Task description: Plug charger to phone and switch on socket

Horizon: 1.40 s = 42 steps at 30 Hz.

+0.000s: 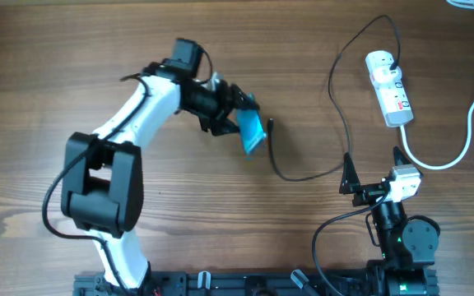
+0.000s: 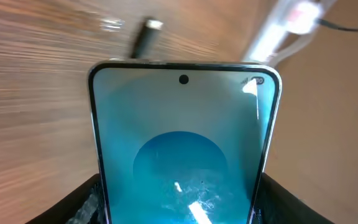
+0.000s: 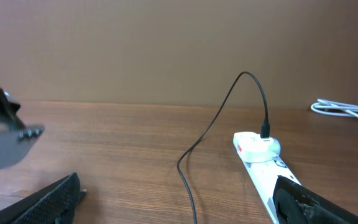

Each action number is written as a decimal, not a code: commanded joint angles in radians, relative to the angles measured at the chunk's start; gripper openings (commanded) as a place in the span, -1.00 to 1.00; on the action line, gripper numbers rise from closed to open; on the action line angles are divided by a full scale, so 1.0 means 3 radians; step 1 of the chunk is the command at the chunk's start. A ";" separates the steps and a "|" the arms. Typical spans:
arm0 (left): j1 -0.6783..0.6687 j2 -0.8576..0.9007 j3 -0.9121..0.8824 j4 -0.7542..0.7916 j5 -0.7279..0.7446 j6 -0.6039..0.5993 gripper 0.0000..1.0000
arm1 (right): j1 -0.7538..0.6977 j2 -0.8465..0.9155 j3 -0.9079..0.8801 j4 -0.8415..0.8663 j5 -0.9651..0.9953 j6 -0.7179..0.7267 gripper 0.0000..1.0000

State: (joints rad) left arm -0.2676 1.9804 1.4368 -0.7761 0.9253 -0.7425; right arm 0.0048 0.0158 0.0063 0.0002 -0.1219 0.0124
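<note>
My left gripper [image 1: 243,123] is shut on the phone [image 1: 253,133], a small cyan-screened slab held tilted above mid-table. In the left wrist view the phone [image 2: 182,137] fills the space between both dark fingers [image 2: 73,202], its camera-hole end pointing away. The charger's black plug tip [image 1: 270,126] lies on the wood just right of the phone, and shows blurred beyond it [image 2: 145,36]. Its thin cable [image 1: 336,99] runs up to the white socket [image 1: 389,89] at the far right. My right gripper [image 1: 374,170] stands open near the socket's near end [image 3: 260,155], nothing between its fingers [image 3: 48,199].
A thick white lead [image 1: 467,123] loops from the socket's near end up the right edge of the table, also seen as the white lead [image 3: 347,111]. The black charger cable [image 3: 210,130] crosses the wood ahead of my right gripper. Bare wooden table lies to the left.
</note>
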 commanded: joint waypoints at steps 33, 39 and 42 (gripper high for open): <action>0.0627 -0.0102 -0.0006 0.0211 0.1770 -0.1012 0.18 | 0.0341 0.3033 0.4531 -0.3375 -0.1826 0.0944 0.99; 0.0615 -0.0102 -0.0006 0.0210 0.1680 -0.1069 0.18 | 0.2122 0.4465 0.5957 -0.4266 0.0267 0.1269 0.99; 0.0615 -0.0102 -0.0006 0.0210 0.1681 -0.1069 0.17 | 0.2425 0.4870 0.6004 -0.4058 0.0576 0.1306 0.98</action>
State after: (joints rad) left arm -0.0849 1.9800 1.4326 -0.7139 1.4063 -1.0538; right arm 0.6819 1.3979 1.7828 -1.2476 -0.1310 0.3786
